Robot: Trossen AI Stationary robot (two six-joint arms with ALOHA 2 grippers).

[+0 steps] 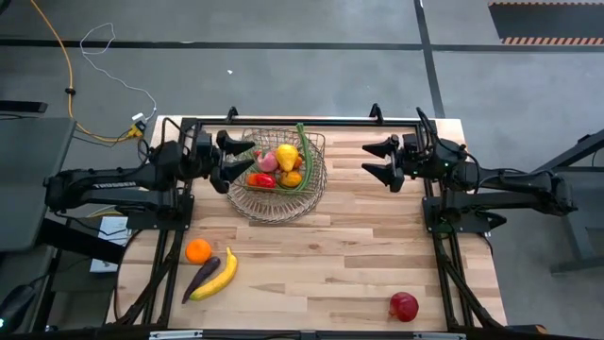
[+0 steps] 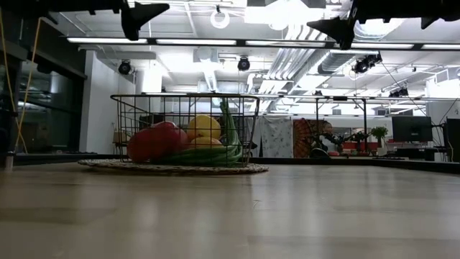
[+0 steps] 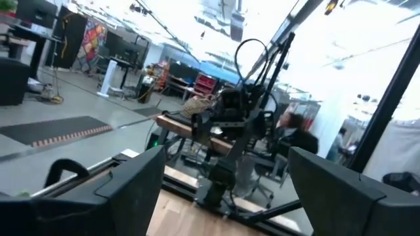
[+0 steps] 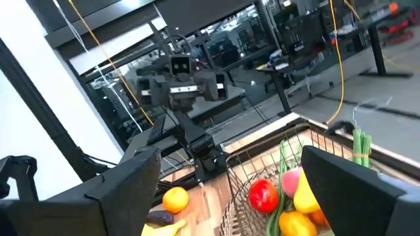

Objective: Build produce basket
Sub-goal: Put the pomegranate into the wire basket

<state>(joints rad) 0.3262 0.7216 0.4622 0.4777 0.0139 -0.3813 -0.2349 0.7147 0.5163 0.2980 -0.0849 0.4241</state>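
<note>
The wire basket [image 1: 279, 200] stands on the table left of centre and holds a yellow fruit [image 1: 286, 156], a red chilli [image 1: 261, 179], an orange piece [image 1: 291, 178], a pink piece [image 1: 268, 161] and long green beans [image 1: 304, 156]. It also shows in the low view [image 2: 136, 119] and the right wrist view [image 4: 315, 137]. My left gripper [image 1: 247, 159] is open and empty, high over the basket's left rim. My right gripper [image 1: 366, 160] is open and empty, high, to the right of the basket. An orange [image 1: 198, 250], an eggplant [image 1: 201, 278], a banana [image 1: 217, 277] and a red apple [image 1: 404, 306] lie on the table.
The orange, eggplant and banana lie together near the front left corner, and the apple lies near the front right edge. Bare wood [image 1: 349, 246] spreads between them and in front of the basket. Black frame rails [image 1: 179, 189] run along both table sides.
</note>
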